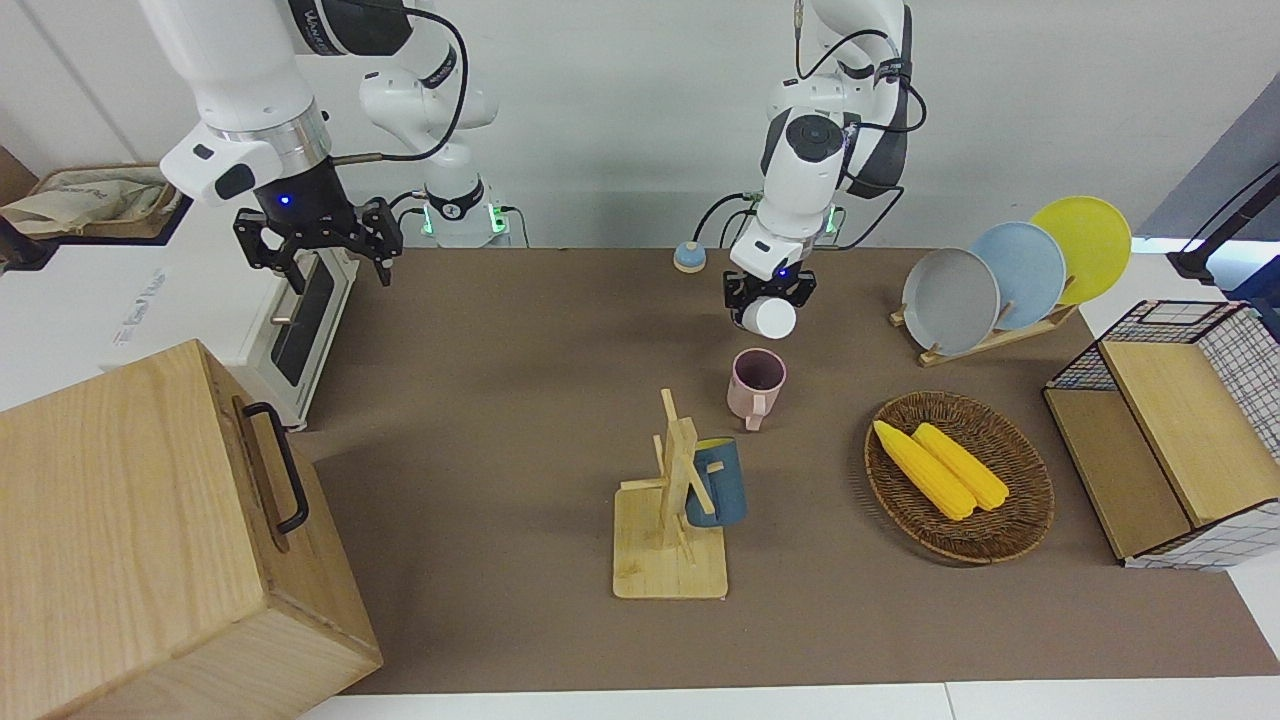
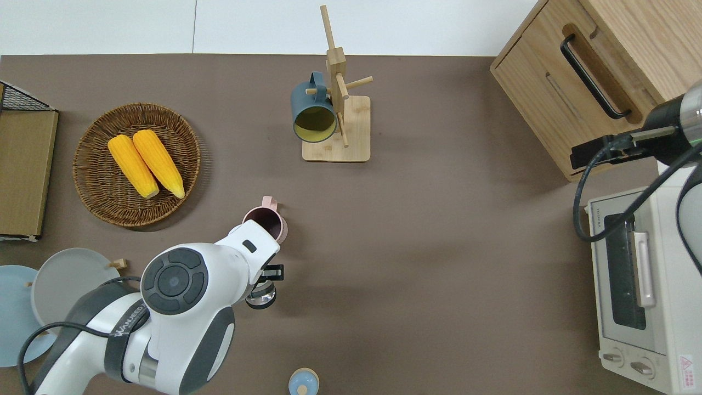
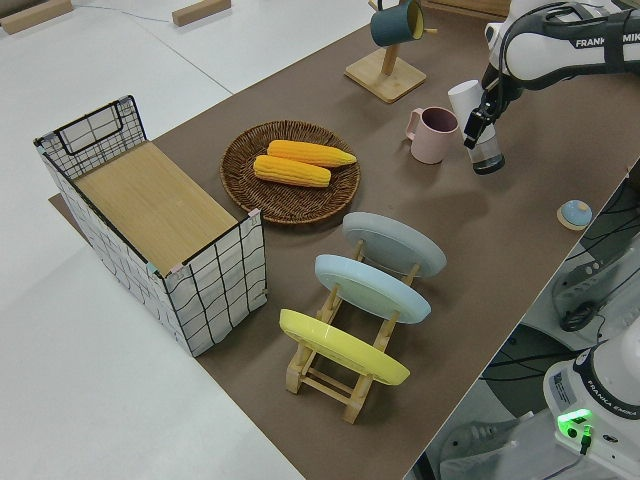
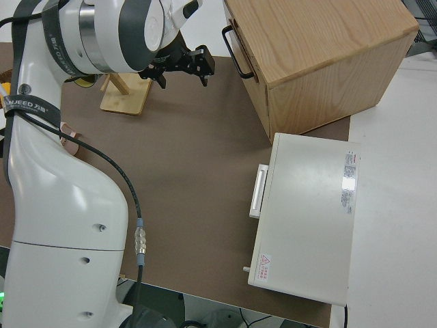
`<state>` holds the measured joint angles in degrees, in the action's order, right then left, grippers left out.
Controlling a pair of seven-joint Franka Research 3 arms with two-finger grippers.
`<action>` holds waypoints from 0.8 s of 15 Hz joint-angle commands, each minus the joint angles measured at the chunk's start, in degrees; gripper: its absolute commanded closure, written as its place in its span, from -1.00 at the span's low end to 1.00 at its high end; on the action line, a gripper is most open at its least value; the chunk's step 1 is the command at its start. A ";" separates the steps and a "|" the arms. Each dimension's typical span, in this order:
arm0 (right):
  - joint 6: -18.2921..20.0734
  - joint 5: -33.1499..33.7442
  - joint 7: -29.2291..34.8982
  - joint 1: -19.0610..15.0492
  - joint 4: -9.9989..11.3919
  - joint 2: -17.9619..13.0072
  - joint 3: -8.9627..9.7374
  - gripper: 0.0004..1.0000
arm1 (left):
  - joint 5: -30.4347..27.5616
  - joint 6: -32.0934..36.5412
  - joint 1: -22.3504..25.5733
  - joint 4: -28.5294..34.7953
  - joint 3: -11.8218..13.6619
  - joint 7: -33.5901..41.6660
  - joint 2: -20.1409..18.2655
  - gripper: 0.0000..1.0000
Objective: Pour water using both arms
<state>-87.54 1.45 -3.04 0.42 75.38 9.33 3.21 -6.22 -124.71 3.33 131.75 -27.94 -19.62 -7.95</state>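
My left gripper (image 1: pixel 768 302) is shut on a bottle (image 3: pixel 482 140) with a white end and a clear end. The bottle is tilted over, its white end (image 1: pixel 772 317) pointing at the pink mug (image 1: pixel 757 383) and the clear end (image 2: pixel 260 295) toward the robots. Bottle and left gripper (image 2: pixel 270 271) hang over the table just beside the pink mug (image 2: pixel 267 222), on its robot side. The mug stands upright with its handle turned away from the robots. No water is visible. My right arm is parked, its gripper (image 1: pixel 322 243) open and holding nothing.
A wooden mug tree (image 1: pixel 672 520) carries a blue mug (image 1: pixel 717 483). Toward the left arm's end are a wicker basket (image 1: pixel 1010 520) with two corn cobs, a plate rack (image 1: pixel 1000 275) and a wire basket (image 1: pixel 1170 430). A toaster oven (image 2: pixel 636 291) and a wooden box (image 1: pixel 150 540) stand at the right arm's end.
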 commanded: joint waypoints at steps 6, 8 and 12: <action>0.00 -0.40 -1.53 -1.03 1.52 -1.42 0.66 -0.97 | 3.76 7.11 0.36 -7.12 0.07 -2.70 4.70 1.00; 0.00 -0.40 -1.53 -1.03 1.52 -1.42 0.66 -0.97 | 3.76 8.25 0.28 -7.21 0.07 -2.79 5.22 1.00; 0.00 -0.40 -1.53 -1.03 1.52 -1.33 0.66 -0.97 | 3.76 11.67 0.28 -8.43 0.07 -2.71 5.57 1.00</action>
<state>-87.54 1.45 -3.06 0.42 75.38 9.31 3.21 -3.97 -117.54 3.40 126.53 -27.78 -21.03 -2.78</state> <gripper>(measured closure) 0.009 0.348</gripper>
